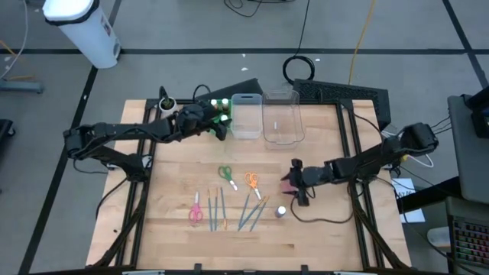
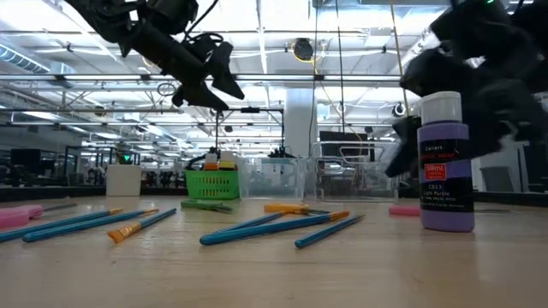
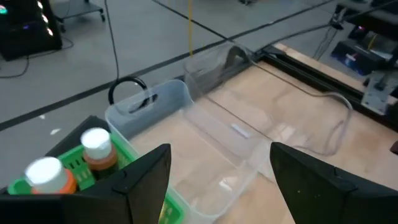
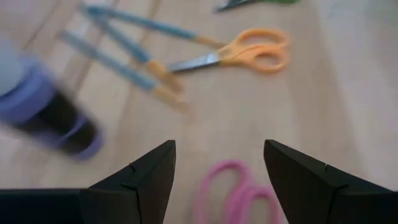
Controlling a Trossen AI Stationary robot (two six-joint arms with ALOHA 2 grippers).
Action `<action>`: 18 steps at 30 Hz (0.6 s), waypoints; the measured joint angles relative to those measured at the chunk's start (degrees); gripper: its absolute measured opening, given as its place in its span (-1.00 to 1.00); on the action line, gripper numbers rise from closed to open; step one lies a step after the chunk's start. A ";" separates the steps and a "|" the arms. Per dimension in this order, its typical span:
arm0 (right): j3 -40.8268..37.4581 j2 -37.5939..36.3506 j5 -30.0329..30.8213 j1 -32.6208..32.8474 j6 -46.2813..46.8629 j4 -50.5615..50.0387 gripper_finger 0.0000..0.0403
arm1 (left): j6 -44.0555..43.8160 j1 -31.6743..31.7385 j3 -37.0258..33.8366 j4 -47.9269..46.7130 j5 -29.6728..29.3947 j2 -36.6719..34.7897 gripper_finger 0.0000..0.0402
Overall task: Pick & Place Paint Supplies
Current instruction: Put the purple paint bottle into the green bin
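My left gripper [image 1: 221, 122] [image 3: 219, 152] is open and raised over the green tray [image 1: 216, 107], where white-capped bottles [image 3: 97, 148] stand. My right gripper [image 1: 298, 183] [image 4: 219, 149] is open, pointing down over a pair of pink scissors [image 4: 235, 190]; its fingers stand on either side of the handles. A purple white-capped bottle [image 1: 281, 211] [image 2: 445, 162] stands upright on the table close by. Green scissors [image 1: 225, 174], orange scissors [image 1: 252, 181] [image 4: 239, 55], a second pink pair [image 1: 195, 210] and several thin brushes [image 1: 229, 208] lie flat on the wood.
Two clear plastic bins [image 1: 246, 114] [image 1: 281, 118] stand side by side at the far edge, right of the green tray. A black cable [image 1: 328, 220] trails on the table by the right arm. Bare wood lies toward the near edge [image 1: 244, 248].
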 joint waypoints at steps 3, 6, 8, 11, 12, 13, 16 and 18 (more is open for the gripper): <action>0.00 0.16 0.01 4.02 0.99 -2.30 0.18 | -0.09 -0.89 -0.02 -0.24 -0.08 0.09 0.41; 0.00 0.94 0.09 8.21 3.77 -1.97 0.18 | -1.15 -1.57 -0.02 0.12 -0.04 0.09 0.41; 0.00 1.80 0.12 10.51 6.08 0.51 0.20 | -1.55 -2.15 -0.02 0.83 -0.02 0.09 0.41; -0.01 4.70 0.21 13.77 8.13 4.34 0.28 | -2.39 -3.10 -0.02 2.49 0.00 0.09 0.41; 0.00 6.01 0.35 14.66 8.35 6.12 0.32 | -2.73 -3.40 -0.02 2.79 0.02 0.09 0.41; 0.00 7.47 0.65 15.42 8.41 8.03 0.36 | -2.92 -3.64 -0.02 3.35 0.01 0.09 0.41; 0.00 11.74 2.74 16.85 8.18 11.99 0.50 | -3.17 -4.62 -0.02 4.02 -0.02 0.06 0.41; 0.00 14.11 3.22 16.94 7.32 15.09 0.56 | -4.12 -5.24 -0.02 3.95 -0.01 0.09 0.41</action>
